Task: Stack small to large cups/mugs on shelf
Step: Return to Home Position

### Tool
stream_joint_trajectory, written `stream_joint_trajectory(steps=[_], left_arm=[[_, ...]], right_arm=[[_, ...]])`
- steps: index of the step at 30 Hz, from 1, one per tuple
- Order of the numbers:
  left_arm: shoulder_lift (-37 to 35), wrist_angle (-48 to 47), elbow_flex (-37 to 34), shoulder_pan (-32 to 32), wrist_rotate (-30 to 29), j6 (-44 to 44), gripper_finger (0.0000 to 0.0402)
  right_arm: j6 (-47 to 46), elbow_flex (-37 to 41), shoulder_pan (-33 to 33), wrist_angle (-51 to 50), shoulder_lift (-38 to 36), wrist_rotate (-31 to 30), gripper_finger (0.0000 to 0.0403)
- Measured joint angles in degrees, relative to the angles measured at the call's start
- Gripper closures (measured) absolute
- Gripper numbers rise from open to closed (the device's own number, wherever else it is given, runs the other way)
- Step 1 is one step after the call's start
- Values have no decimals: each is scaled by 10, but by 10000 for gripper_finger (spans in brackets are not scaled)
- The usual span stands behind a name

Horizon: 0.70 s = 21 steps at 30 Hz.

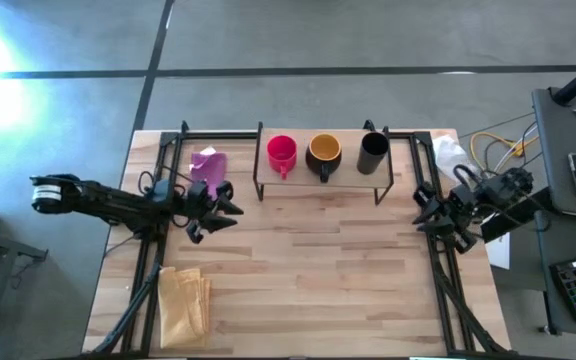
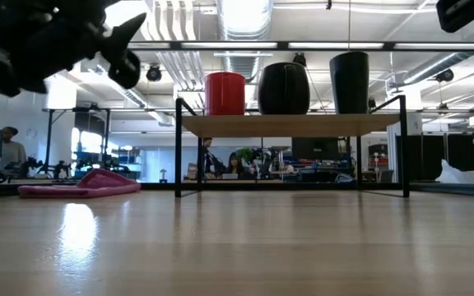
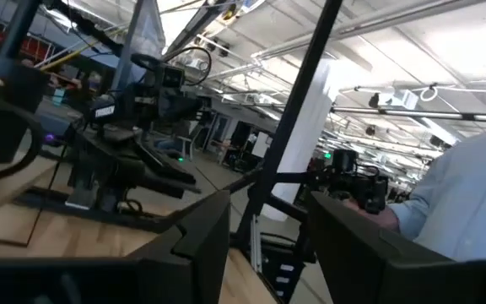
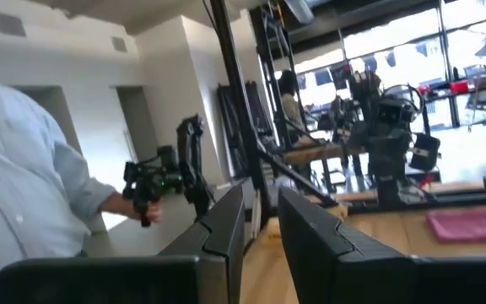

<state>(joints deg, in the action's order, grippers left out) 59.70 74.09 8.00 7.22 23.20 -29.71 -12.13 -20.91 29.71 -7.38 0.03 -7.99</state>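
The three cups stand upright in a row on the shelf (image 1: 318, 180) at the table's far side. From left to right they are the red mug (image 1: 281, 152), the dark mug with a yellow-orange inside (image 1: 324, 152) and the taller black cup (image 1: 372, 150). The low view shows the same order: red mug (image 2: 225, 93), dark mug (image 2: 284, 89), black cup (image 2: 349, 82), on the shelf board (image 2: 290, 124). My left gripper (image 1: 226, 210) hangs open above the table, left of the shelf's near left leg. My right gripper (image 1: 426, 212) hovers open at the table's right side. Neither touches anything.
A pink cloth (image 1: 208, 165) lies left of the shelf and a yellow cloth (image 1: 183, 300) near the table's near left corner. A white crumpled thing (image 1: 448, 152) sits at the far right. Black frame rails (image 1: 153, 260) run along both sides. A person's sleeve (image 4: 32, 194) shows beyond the table.
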Motion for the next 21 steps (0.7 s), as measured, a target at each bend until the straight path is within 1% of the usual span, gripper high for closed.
stream_joint_trajectory(steps=[3, 6, 9, 11, 13, 16, 18, 21], left_arm=[[-14, 10, -35, 2, 0, -5, 256], [-31, 9, -73, 8, -2, -34, 256], [-46, -45, -75, 12, 5, -50, 256], [-53, -57, -76, 14, 8, -49, 256], [-59, -80, -76, 16, 10, -45, 256], [-76, -74, -76, 27, 25, -42, 256], [-90, -79, -76, 41, 60, -43, 256], [-111, -131, -76, 69, 114, -71, 256]], right_arm=[[-1, 20, 0, 0, 0, -6, 335], [-7, 37, 0, -2, 0, -37, 335], [-12, 55, 0, -9, 0, -47, 335], [-28, 69, 0, -9, 0, -46, 335], [-42, 83, 0, 9, 0, -30, 335], [-21, 108, 0, 78, 0, 28, 335], [-8, 121, 0, 113, 0, 52, 335], [-14, 143, 0, 129, 0, 42, 335]])
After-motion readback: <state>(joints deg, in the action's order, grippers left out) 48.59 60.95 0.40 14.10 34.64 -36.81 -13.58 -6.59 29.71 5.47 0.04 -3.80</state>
